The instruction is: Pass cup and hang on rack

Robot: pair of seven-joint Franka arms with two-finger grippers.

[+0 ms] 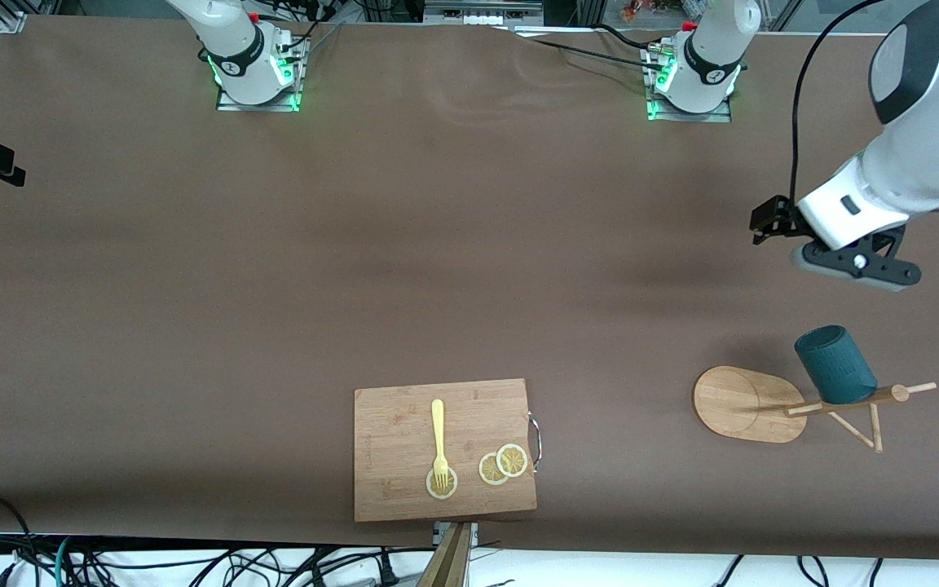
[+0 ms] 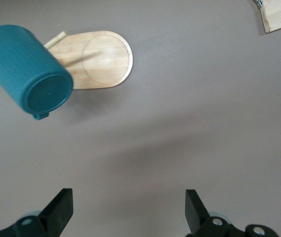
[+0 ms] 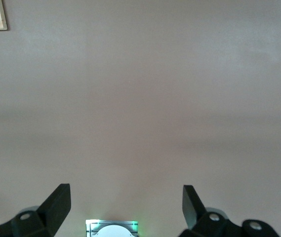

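Front view: the cup [image 1: 835, 364] hangs on a peg of the rack [image 1: 747, 403], toward the left arm's end of the table, so the hanging looks done (only pulling away may remain). The left gripper [image 1: 857, 262] hovers over bare table by the rack. The cutting board [image 1: 443, 448] carries a fork [image 1: 438, 440] and lemon slices [image 1: 503, 465].

Left wrist view: fingers spread wide, empty; the cup's base faces the camera, its inside hidden.

Right wrist view: the right gripper [image 3: 125, 205] waits, spread and empty.
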